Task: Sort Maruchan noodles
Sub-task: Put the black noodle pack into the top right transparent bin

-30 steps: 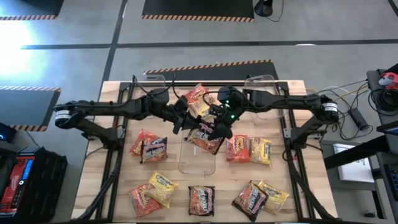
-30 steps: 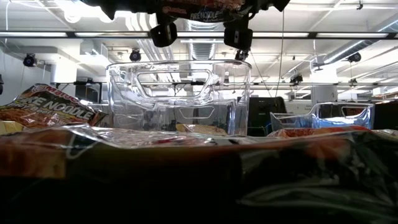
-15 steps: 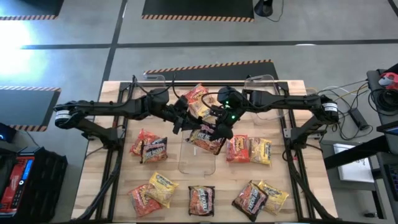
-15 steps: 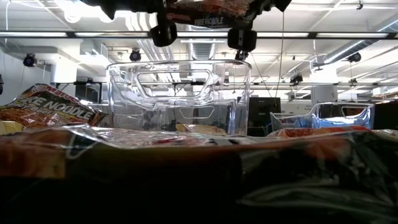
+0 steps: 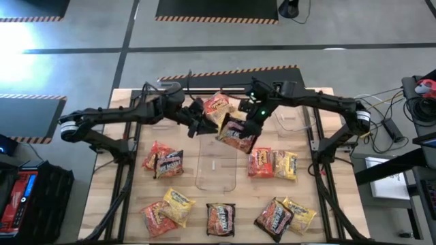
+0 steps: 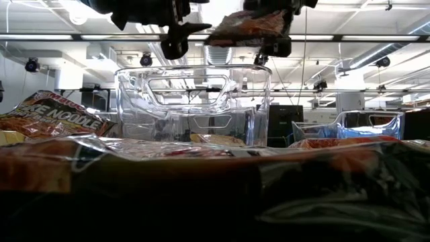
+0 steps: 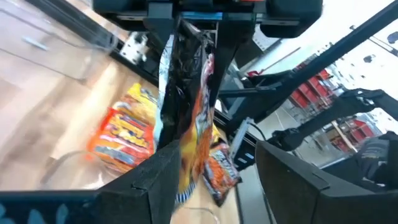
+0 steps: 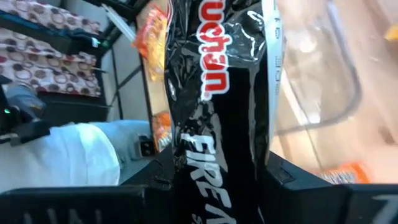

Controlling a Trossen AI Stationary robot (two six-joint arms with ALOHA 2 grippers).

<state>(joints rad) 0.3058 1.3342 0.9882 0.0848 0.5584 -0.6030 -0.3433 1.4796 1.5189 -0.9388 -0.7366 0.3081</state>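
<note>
A wooden worktop (image 5: 129, 207) in an open workshop carries a scatter of Maruchan noodles (image 5: 272, 164), red, yellow and dark packets lying in loose pairs around a clear bin (image 5: 216, 170) at its centre. Above the far half of the worktop, the right claw (image 5: 251, 122) pinches a dark packet (image 5: 236, 133) by one end; the right wrist view shows the crinkly black film with red "Maruchan" lettering and white "Fire" print clamped between the fingers (image 8: 149, 186), and the low view shows it hanging high over the bin's rim. The left claw (image 5: 202, 124) sits just beside it with its fingers spread and nothing between them; in the left wrist view the packet dangles from the other arm directly ahead. A second clear bin (image 5: 289, 112) stands at the far right. The risk appears to be the thin hold: gripped at one edge, the slick, floppy wrapper could slip or swing and land outside its bin, or brush the left claw, which stands very near.
</note>
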